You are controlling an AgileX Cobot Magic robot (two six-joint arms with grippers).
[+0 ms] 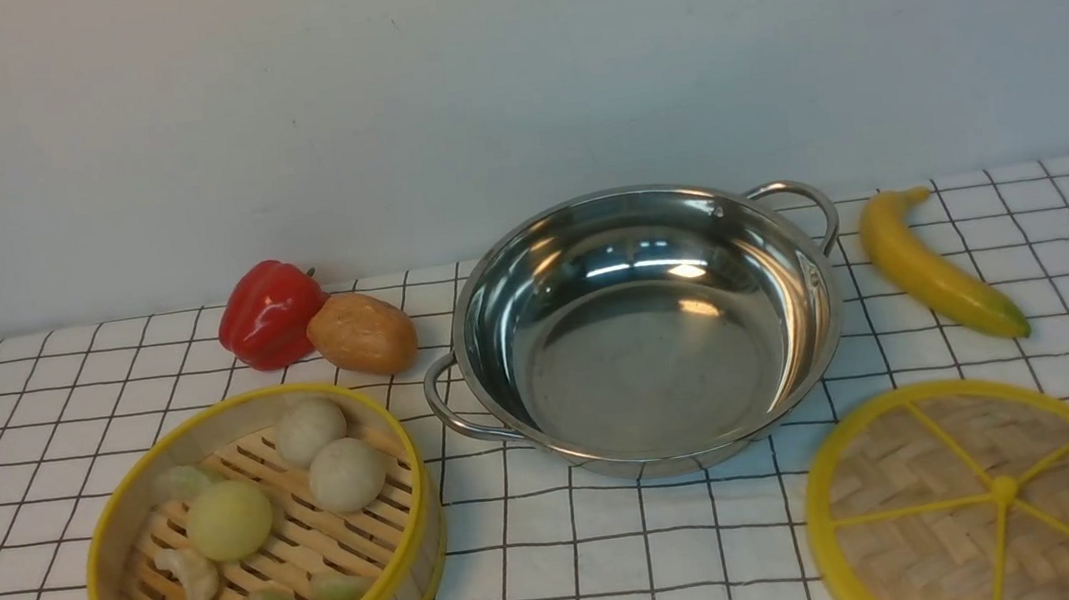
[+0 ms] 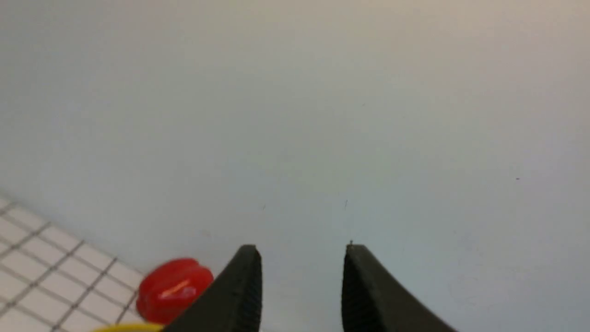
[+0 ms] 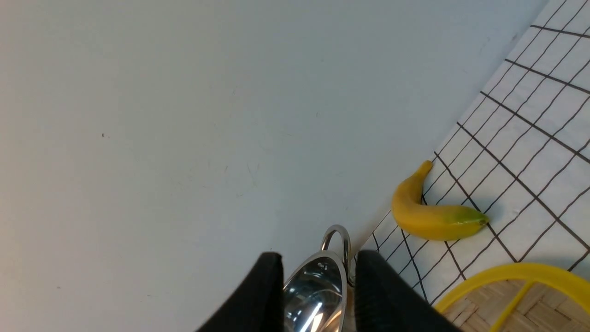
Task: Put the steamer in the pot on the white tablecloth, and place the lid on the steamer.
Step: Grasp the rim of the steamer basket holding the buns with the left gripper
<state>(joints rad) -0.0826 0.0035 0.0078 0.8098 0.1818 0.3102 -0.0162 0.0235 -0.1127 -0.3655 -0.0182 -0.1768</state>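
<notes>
On the bench, one white tablecloth (image 1: 626, 571) with a thin black grid carries everything. Places below read the front view as a clock face centred on the pot.

One pot (image 1: 653, 367) sits mid-cloth, shiny, with two loop handles at 8 o'clock and 2 o'clock of its rim. One steamer (image 1: 306, 545) stands on the cloth at 8 o'clock, near the closer handle but apart from it. On its slatted floor I count three round buns plainly, plus several smaller dumplings towards its near side whose number I cannot fix. One lid (image 1: 999, 494) lies flat on the cloth at 4 o'clock, knob upward, with five yellow spokes showing and its near edge cut by the frame. It is apart from both pot and steamer.

Three other foods lie on the cloth. One red pepper (image 1: 269, 313) is at 10 o'clock, one brown roll (image 1: 362, 333) lies just beside it at 9 o'clock, and one banana (image 1: 933, 267) is at 2 o'clock.

Two tools show, each only in its own wrist view. The left tool (image 2: 300, 251) has its two black fingers spread with only the pale wall between them. The right tool (image 3: 318, 256) is likewise spread, gripping nothing, and the pot's rim and one handle are seen beyond the gap
</notes>
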